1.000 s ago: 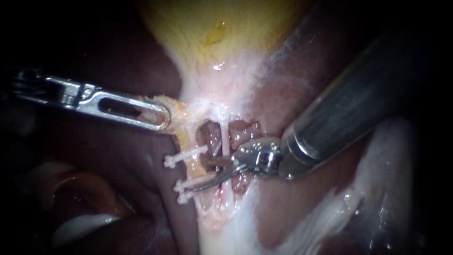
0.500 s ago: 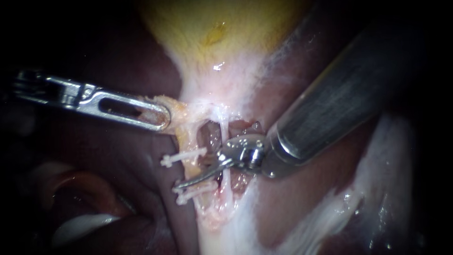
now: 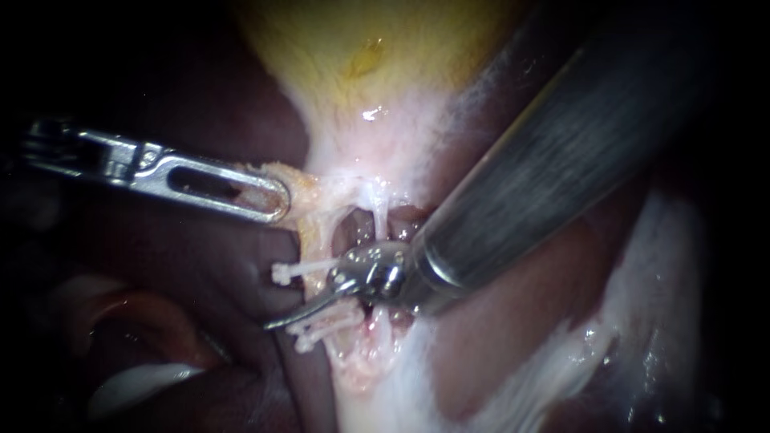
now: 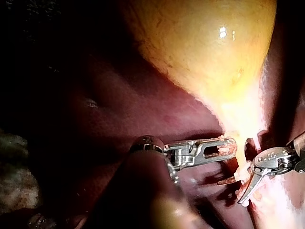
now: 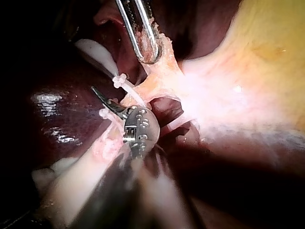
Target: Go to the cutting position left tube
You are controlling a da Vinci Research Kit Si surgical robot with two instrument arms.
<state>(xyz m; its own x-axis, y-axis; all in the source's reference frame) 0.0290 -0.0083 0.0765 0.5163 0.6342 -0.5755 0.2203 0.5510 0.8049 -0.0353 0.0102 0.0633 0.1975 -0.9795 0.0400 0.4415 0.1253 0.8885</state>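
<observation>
Liver (image 5: 53, 117) wet; surroundings apparently dark.

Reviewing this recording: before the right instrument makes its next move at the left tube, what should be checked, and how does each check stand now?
1. Left instrument holds the tissue beside the gallbladder, pulled sideways: ok.
2. Clips on the left tube in view, upper clip and lower clips: ok.
3. Right instrument tip lies between the upper clip and the lower clips: ok.
4. Left tube actually inside the tip: cannot tell.
5. Right tube clear of the tip: cannot tell, the instrument covers it.
</observation>
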